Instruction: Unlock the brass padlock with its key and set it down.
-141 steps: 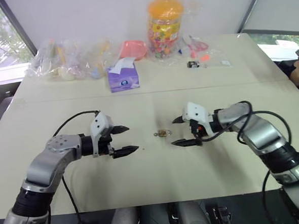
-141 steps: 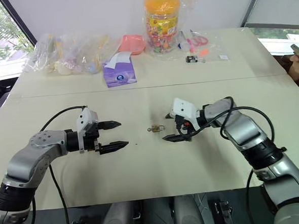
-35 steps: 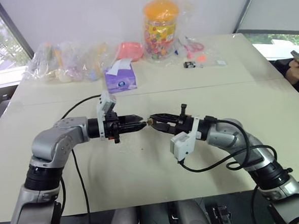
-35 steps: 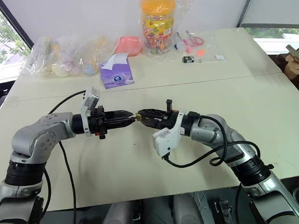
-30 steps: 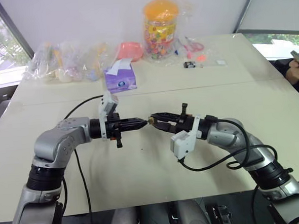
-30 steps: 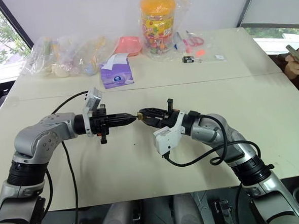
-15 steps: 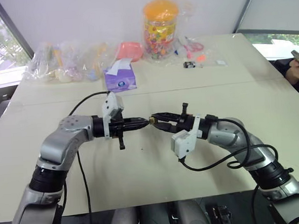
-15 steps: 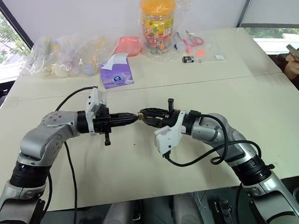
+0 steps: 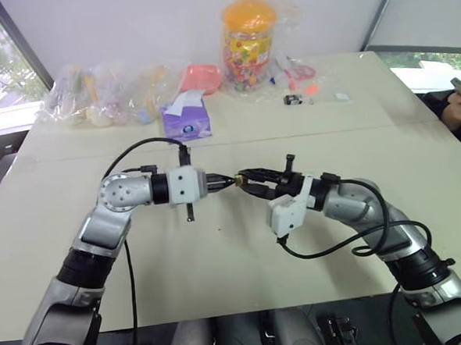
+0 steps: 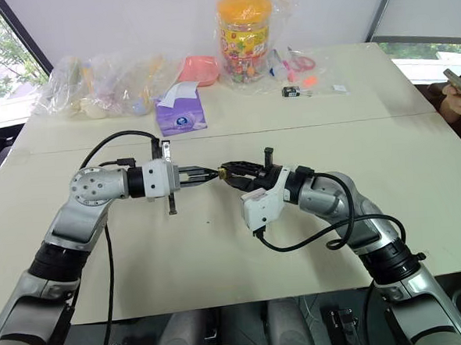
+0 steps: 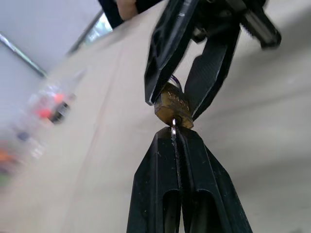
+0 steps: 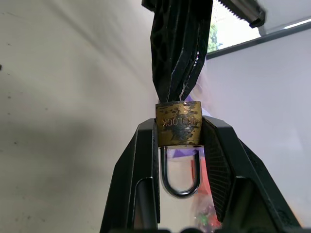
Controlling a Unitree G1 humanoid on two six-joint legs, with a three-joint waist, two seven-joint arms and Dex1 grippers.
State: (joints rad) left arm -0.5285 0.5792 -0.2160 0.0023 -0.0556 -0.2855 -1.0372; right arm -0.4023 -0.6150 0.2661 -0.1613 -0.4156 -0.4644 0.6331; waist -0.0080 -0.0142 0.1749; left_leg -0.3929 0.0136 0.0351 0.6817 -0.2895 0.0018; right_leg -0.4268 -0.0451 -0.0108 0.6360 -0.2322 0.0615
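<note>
The small golden-brass padlock [image 12: 178, 124] has a squarish, tarnished body with worn, darkened patches and stamped lettering across its face. Its thin silver shackle [image 12: 179, 174] curves in a narrow U and, in the right wrist view, both legs meet the brass body. The padlock is held in the air above the pale tabletop [image 9: 244, 273], between the two arms, near the middle of the near table section.

The right gripper [image 12: 179, 133] has its two black fingers [image 12: 141, 160] partly apart, pressed against the two opposite sides of the brass body, so the lock sits clamped at their tips with the shackle lying back in the gap between them. In the left wrist view the same pair of fingers pinches the lock from either side.

The left gripper [image 11: 175, 138] has its two black fingers [image 11: 158, 165] drawn fully together, with only a thin seam between them. In that seam sits the thin silvery metal key [image 11: 173, 127]; only a short sliver of it shows beyond the fingertips, and it meets the bottom of the padlock at the end away from the shackle. Its bow is hidden inside the grip.

From the head views the two grippers [image 9: 235, 180] point at each other tip to tip, roughly level, with the lock a small gold speck [image 10: 223, 171] where they meet.
</note>
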